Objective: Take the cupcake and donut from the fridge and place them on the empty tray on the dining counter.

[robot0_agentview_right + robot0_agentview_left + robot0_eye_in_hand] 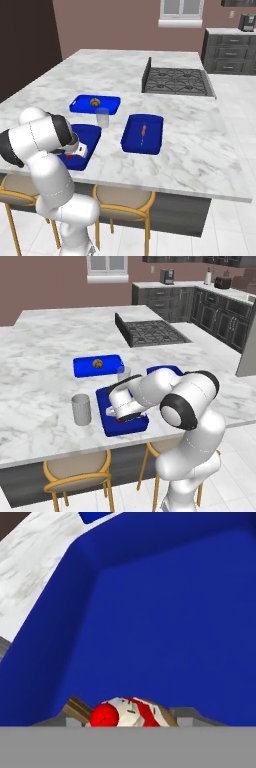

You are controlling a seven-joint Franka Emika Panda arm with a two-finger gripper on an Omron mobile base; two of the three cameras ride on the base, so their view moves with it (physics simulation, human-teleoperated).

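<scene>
The gripper point(131, 722) is clamped on the cupcake point(125, 713), low over the tray point(165, 622) floor directly beneath it. Lower until the wrapper seats flat, then part the jaws and withdraw vertically.

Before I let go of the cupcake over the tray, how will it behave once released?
The cupcake looks tiny and probably light, so it may shift easily. It lies tilted between the gripper jaws, its red topping facing sideways, so it could tip or roll. The tray has a low rim that should contain it.
</scene>
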